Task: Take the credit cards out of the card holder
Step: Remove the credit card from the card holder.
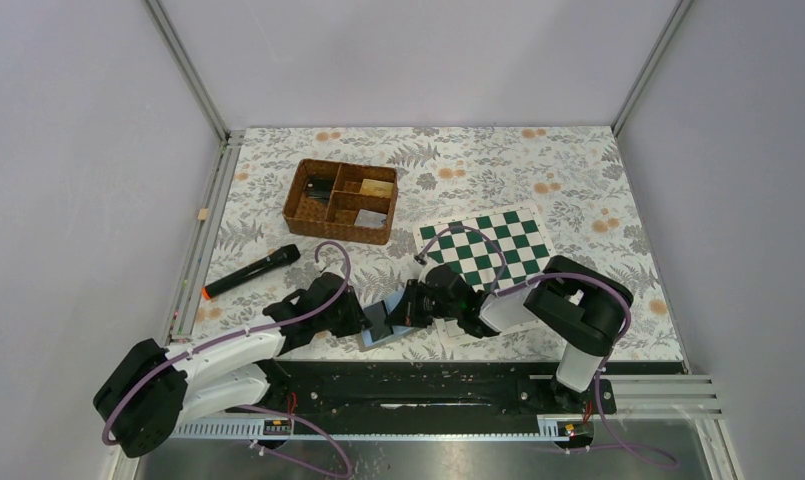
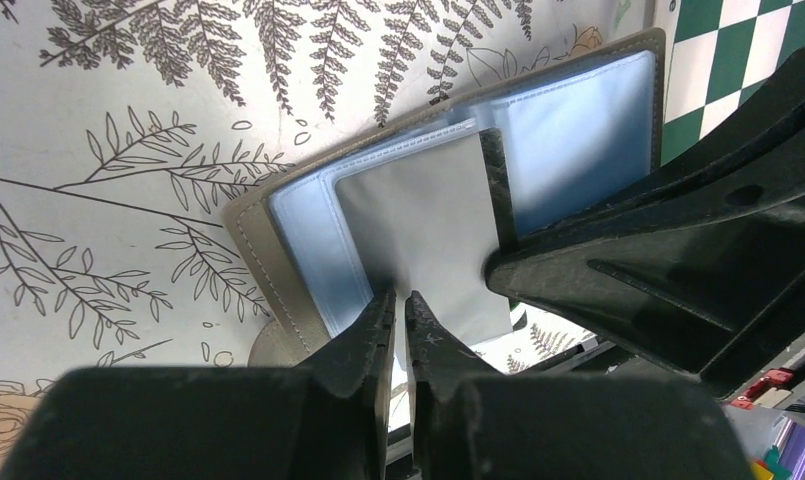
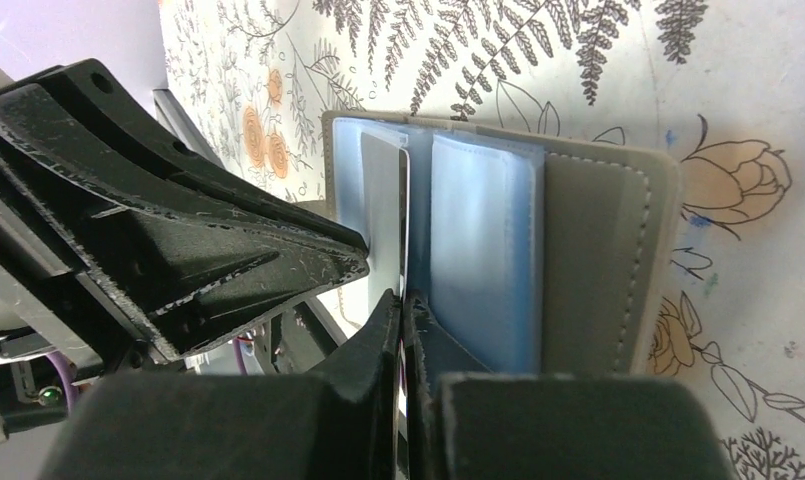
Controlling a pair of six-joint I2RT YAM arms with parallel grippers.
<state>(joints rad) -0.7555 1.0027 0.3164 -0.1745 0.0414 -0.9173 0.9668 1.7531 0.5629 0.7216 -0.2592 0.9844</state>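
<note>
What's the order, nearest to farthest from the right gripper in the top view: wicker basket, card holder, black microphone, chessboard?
1. card holder, at the fingertips of the right gripper.
2. chessboard, beside it on the right.
3. wicker basket, behind and to the left.
4. black microphone, farthest left.

card holder (image 1: 380, 328) | grey ext, lt-blue sleeves | open, table (image 1: 578, 170) near edge | card (image 2: 428, 215) partly out

You have two claws in play, the left gripper (image 2: 400, 297) and the right gripper (image 3: 402, 297). At their tips you'll count one card holder (image 2: 588, 110) with one grey card (image 2: 428, 220) showing. Beyond the claws there is one wicker basket (image 1: 294, 205). Past the right claw is one chessboard mat (image 1: 498, 245), and out past the left claw is one black microphone (image 1: 250, 271).
</note>
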